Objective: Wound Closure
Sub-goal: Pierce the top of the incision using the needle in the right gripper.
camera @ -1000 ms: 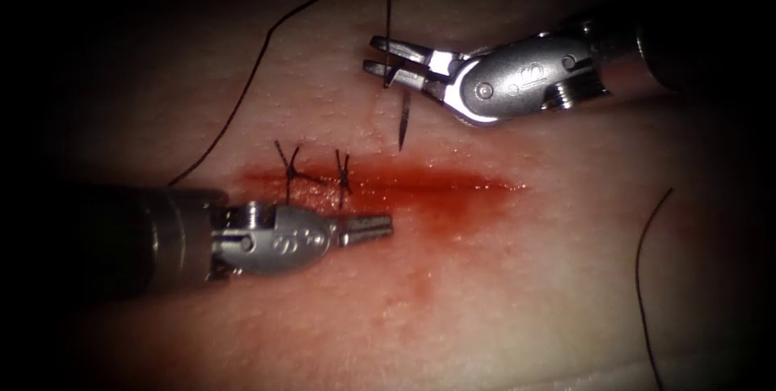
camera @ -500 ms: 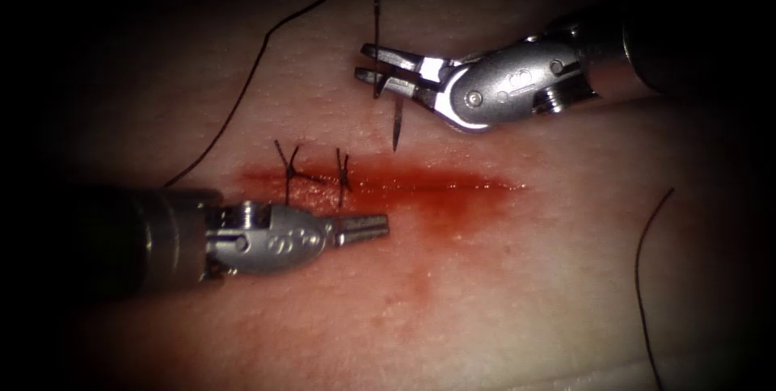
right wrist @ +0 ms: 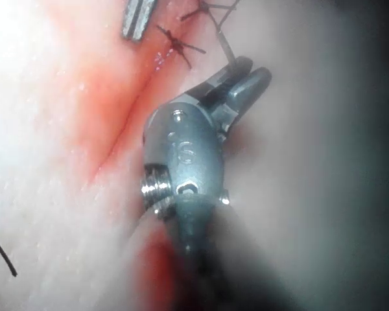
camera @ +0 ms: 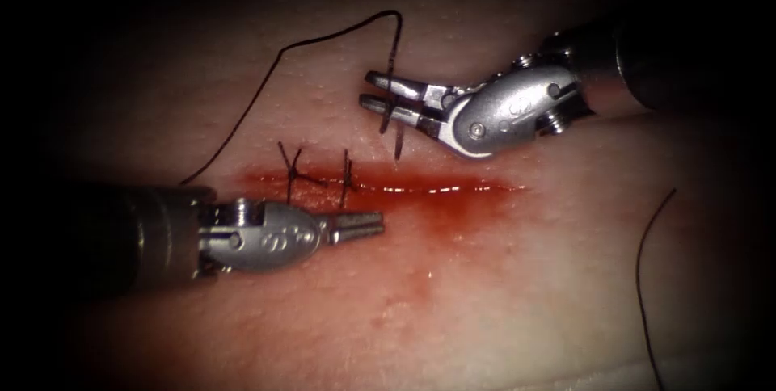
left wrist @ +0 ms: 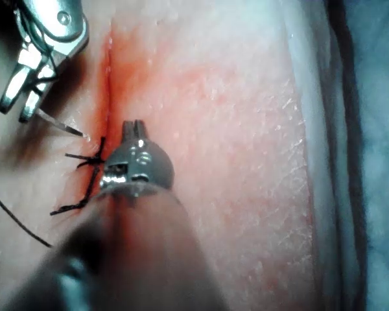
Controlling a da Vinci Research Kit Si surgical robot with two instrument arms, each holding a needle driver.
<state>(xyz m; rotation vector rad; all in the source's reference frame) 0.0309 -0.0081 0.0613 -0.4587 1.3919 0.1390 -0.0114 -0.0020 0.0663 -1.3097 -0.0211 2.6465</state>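
**Needle held above the cut, beside the second stitch**

The tissue (camera: 517, 294) spreads across the endoscope view, pale and smeared with red fluid (camera: 428, 197) that pools along the cut (camera: 453, 189), which runs left to right. The cut's left end is closed by two stitches (camera: 319, 169) with short tails; the stretch to their right is open.

The left arm's end effector (camera: 364, 227) lies just below the cut, its tip under the second stitch. Its jaws look closed, or nearly so, with nothing between them. Lying there, it seems placed to steady or receive on the near edge, though that is only a judgement.

The right arm's end effector (camera: 380, 96) comes in above the cut and clamps the needle (camera: 394, 120) near the middle of its curve. The needle hangs crosswise in the jaws, its point aimed down at the tissue just above the cut's upper edge, right of the second stitch. It is not in the tissue. Over the last second this tool has come lower and the point has closed on the edge. Gripping mid-curve probably leaves enough free length for a bite.

The thread (camera: 267, 76) arcs from the needle's tail up and left, then falls away across the tissue. Another strand (camera: 643, 262) lies well apart to the right.
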